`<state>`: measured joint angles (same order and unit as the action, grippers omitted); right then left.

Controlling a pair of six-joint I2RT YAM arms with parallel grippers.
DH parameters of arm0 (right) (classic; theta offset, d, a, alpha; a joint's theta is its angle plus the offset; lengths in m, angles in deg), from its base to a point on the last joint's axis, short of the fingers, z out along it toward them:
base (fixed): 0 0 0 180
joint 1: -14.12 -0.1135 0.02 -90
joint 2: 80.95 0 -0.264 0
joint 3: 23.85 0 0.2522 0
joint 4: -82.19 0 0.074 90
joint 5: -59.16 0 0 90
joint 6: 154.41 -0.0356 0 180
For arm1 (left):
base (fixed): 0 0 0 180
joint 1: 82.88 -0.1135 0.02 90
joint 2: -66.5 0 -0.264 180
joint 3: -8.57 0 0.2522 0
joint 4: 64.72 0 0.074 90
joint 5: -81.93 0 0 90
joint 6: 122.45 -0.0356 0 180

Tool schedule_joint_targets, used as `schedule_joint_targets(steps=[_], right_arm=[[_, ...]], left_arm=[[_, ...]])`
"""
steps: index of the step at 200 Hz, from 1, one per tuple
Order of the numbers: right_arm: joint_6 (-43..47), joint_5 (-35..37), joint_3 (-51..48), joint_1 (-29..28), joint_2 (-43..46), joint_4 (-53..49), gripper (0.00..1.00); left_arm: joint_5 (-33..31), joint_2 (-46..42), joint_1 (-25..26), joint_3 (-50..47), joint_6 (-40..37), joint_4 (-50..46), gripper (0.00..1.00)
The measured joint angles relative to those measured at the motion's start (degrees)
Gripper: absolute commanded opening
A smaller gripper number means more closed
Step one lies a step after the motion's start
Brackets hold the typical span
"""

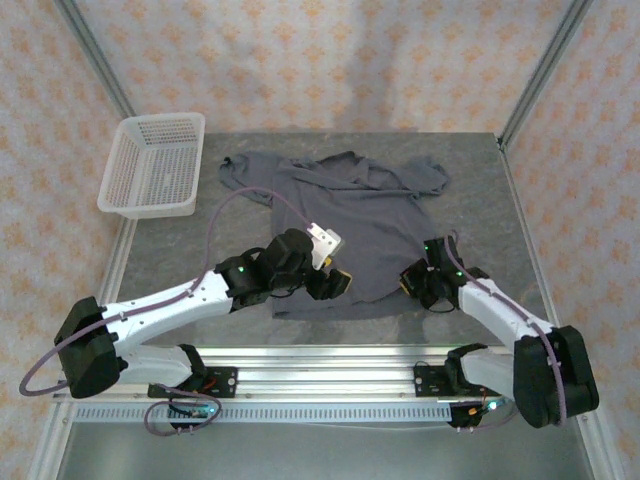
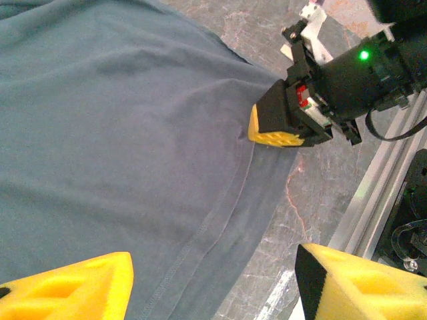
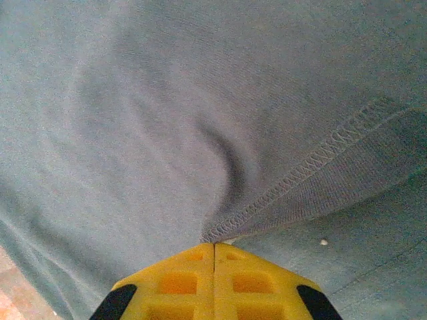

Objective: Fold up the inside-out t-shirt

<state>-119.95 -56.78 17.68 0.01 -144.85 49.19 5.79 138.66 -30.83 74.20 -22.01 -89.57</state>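
Nearest, the right gripper is clenched on the near-right hem of the inside-out t-shirt, cloth puckering at its pads; the left gripper hangs over the near hem further left, jaws spread, holding nothing. The shirt lies flat on the table, collar far, a white basket at far left; the step seems to be seizing the hem at two points, so next the left should drop and pinch before both carry the hem towards the collar.

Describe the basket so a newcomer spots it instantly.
Start at the grey table. At its far left corner sits the basket, just left of the t-shirt. It is white open mesh with stiff walls, while the shirt is dark, soft, wrinkled cloth.
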Motion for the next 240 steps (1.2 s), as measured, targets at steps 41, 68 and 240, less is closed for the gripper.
schedule_joint_targets(steps=[41, 68, 240], right_arm=[[0.28, 0.2, 4.79, 0.0, 4.52, -0.92, 0.0], [0.28, 0.28, 7.98, 0.0, 5.81, -0.96, 0.0], [9.27, 4.9, 12.48, -5.03, 11.45, -8.87, 0.32]], left_arm=[[0.94, 2.8, 0.11, 0.0, 0.15, 2.62, 0.65], [2.1, 9.22, 0.94, 0.74, 0.09, 6.25, 0.68], [-21.94, 24.76, -1.46, 13.16, 3.26, -3.43, 0.0]])
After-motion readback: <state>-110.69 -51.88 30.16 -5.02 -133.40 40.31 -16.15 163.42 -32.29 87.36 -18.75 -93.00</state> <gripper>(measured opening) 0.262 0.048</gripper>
